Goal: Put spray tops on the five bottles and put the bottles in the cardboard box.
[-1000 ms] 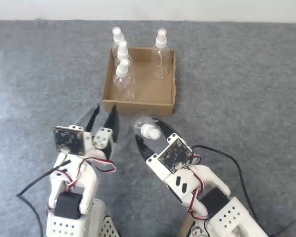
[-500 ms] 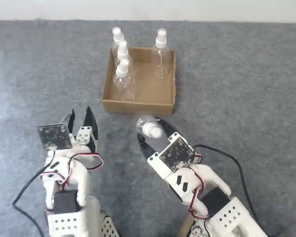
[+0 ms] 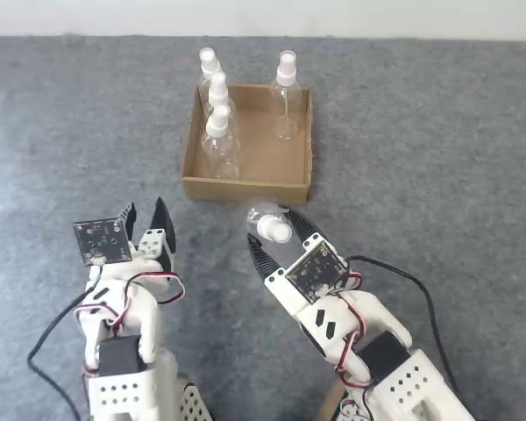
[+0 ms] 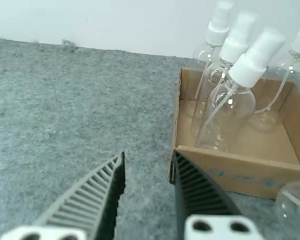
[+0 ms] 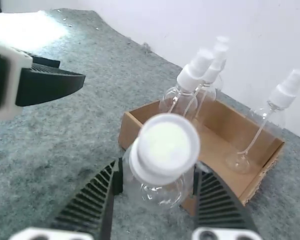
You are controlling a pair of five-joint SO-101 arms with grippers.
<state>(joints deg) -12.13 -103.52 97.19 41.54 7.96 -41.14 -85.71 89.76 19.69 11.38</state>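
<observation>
On the left side of the grey carpet [image 3: 438, 158], well short of the cardboard box [image 3: 245, 189], we see the left gripper [image 3: 144, 209] with its jaws apart and nothing between them. From its own wrist view the left gripper [image 4: 148, 157] points at bare carpet just beside the box's near left corner.

Moving right, the box [image 4: 230, 167] sits open-topped in the middle of the table. Three capped bottles [image 3: 217, 132] stand in a row along its left wall, one behind the other, each with a white spray top [image 3: 217, 121]. A fourth bottle [image 3: 287, 88], also capped, stands upright in the far right corner, apart from the row.

Further right, just in front of the box's near wall, we find the right gripper [image 3: 268, 225] clamped on the fifth bottle [image 3: 273, 230], one jaw on each side of its clear body. That bottle [image 5: 163, 145] is tilted, its white top facing up towards the wrist camera. We cannot tell whether its base touches the carpet.
</observation>
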